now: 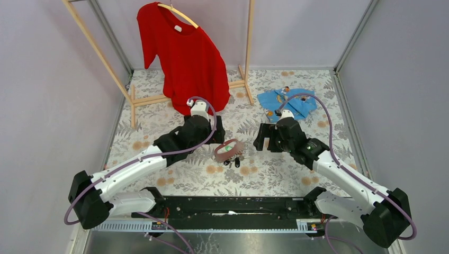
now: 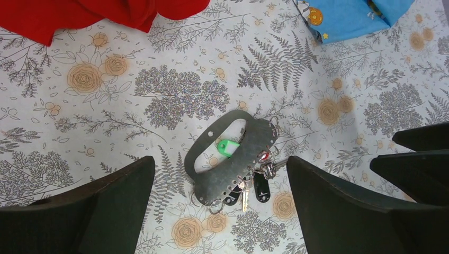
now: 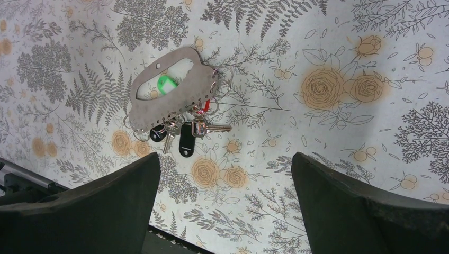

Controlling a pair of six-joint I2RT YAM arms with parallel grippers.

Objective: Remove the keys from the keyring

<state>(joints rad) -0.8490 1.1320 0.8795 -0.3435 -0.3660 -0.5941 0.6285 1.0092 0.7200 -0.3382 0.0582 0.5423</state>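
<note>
The flat grey oval keyring [image 2: 249, 152], small coloured keys [image 2: 261, 186] attached, lies on the floral worktop [image 2: 132, 79] between both spread jaws, probably for two-sided grasping.

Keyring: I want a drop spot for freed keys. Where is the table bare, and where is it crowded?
Bare: the floral strip between the keys and the base rail. Crowded: the gap between left claw and right claw, filled by the keyring, and the far side, with red shirt and blue cloth.
</note>
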